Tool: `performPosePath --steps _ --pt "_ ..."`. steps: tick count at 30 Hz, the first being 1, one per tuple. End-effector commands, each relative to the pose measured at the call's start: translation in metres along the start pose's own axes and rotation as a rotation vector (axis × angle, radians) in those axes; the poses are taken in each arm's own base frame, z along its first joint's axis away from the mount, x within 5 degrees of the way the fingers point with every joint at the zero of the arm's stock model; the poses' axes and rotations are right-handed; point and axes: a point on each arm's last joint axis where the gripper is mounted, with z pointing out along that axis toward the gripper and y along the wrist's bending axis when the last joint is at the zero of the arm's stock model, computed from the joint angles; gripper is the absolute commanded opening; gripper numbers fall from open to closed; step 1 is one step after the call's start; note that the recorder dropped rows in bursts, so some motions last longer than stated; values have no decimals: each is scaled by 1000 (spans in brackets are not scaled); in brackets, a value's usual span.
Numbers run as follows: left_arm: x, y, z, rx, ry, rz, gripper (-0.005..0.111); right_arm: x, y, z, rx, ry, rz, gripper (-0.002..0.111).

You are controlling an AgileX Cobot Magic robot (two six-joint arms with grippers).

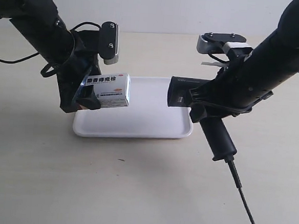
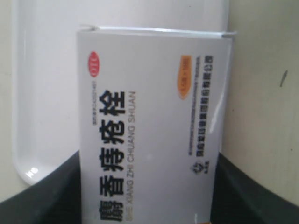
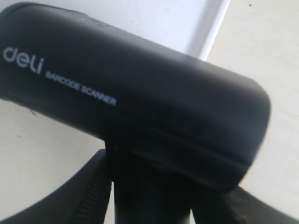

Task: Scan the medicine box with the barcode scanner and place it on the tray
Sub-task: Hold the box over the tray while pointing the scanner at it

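White plastic tray (image 1: 138,124) lies flat on the table (image 1: 32,175). Above its 9 o'clock edge the left hand (image 1: 91,100) is clamped on the medicine box (image 1: 109,88). At 3 o'clock the right hand (image 1: 201,103) grips the barcode scanner (image 1: 192,92), whose head faces the box, well apart.

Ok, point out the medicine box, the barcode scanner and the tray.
medicine box (image 1: 110,89): exterior view, printed front face.
barcode scanner (image 1: 184,91): exterior view, boxy head.
tray (image 1: 138,124): exterior view, bare floor near the front rim.
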Motion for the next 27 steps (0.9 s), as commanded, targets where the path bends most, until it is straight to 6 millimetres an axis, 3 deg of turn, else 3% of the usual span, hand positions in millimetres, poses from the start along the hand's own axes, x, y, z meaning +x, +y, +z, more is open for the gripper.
performPosePath --steps 1,13,27 --pt "-1 1 0 4 -14 -9 0 -4 0 3 -1 -27 -7 0" --pt "-3 1 -2 11 -34 -3 0 -9 -1 6 8 -72 -20 0" --pt "-9 0 -25 -42 -59 18 0 -8 -2 15 -17 -45 -6 0"
